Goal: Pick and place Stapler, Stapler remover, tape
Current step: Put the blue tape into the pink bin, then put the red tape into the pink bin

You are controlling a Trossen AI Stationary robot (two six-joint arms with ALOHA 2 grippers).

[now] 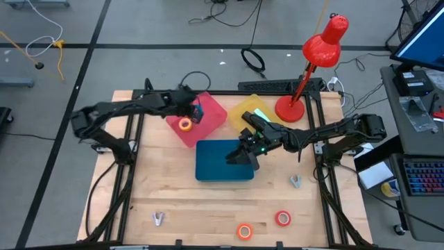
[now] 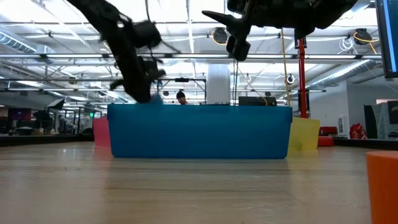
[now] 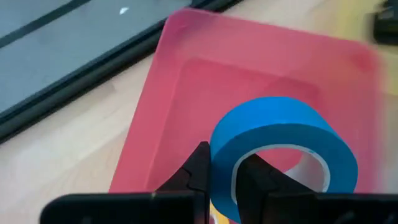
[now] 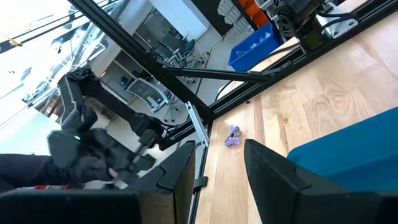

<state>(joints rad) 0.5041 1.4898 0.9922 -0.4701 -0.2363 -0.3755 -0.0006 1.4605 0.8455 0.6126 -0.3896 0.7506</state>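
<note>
One blue tape roll [image 3: 283,146] | wall pinched between left jaws | above pink tray [image 3: 205,68]

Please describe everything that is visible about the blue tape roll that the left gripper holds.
The blue tape roll is a ring of bright blue tape, open through the middle. The left gripper is shut on its wall, with one dark finger outside the ring and one inside. The roll hangs tilted above the pink tray and does not seem to rest on it. In the high view it shows as a small blue spot over that tray, close to an orange tape roll lying inside.
</note>
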